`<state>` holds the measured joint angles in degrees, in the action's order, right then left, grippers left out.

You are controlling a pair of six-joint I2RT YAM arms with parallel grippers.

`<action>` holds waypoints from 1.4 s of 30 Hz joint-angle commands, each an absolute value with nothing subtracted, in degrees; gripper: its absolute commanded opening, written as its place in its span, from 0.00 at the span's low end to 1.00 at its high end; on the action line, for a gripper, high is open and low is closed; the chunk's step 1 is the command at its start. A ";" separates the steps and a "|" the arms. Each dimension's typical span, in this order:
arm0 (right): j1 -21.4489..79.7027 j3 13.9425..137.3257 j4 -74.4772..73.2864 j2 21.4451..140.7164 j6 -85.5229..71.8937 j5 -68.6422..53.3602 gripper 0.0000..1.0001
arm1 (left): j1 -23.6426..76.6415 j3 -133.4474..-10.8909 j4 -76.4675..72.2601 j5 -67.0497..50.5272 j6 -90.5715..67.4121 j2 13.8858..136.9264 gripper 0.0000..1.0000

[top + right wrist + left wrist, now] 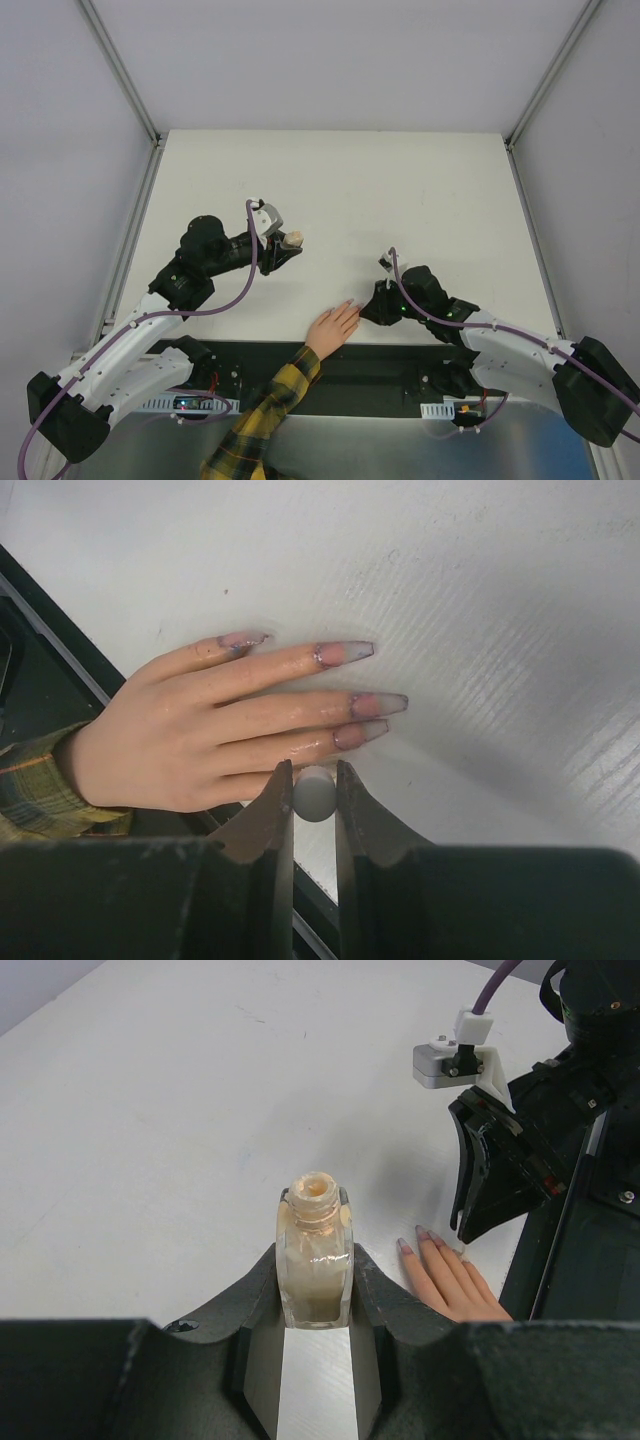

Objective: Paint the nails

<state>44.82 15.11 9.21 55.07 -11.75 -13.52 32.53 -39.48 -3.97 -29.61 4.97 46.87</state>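
Observation:
A light-skinned hand point(333, 327) in a yellow-and-black plaid sleeve lies flat on the white table point(400, 190), fingers pointing away from the near edge. Its long pinkish-lilac nails point(345, 653) show best in the right wrist view. My right gripper point(314, 775) is shut on a round pale grey brush cap point(314, 793), held right beside the little finger; the brush itself is hidden. My left gripper point(316, 1260) is shut on a small open bottle point(316, 1250) of beige polish, held upright to the upper left of the hand point(450, 1280).
A black strip point(400, 365) runs along the table's near edge under the sleeve and both arm bases. Grey walls and metal frame posts point(125, 75) enclose the table on three sides.

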 commanded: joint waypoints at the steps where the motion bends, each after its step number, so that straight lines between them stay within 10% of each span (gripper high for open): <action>1: 44.65 16.87 10.81 54.58 -11.25 -15.73 0.00 | 31.90 -40.52 -6.59 -31.38 4.31 46.32 0.00; 31: 43.42 18.89 8.70 54.67 -10.90 -9.85 0.00 | 31.90 -40.43 -6.59 -31.55 4.22 46.58 0.00; 42: 43.42 33.56 -14.93 46.23 -2.91 -0.79 0.00 | 31.90 -41.39 -6.59 -39.19 2.99 48.78 0.00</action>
<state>43.68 26.50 -5.91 48.69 -6.94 -5.08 32.51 -39.48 -3.97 -33.08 4.38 48.10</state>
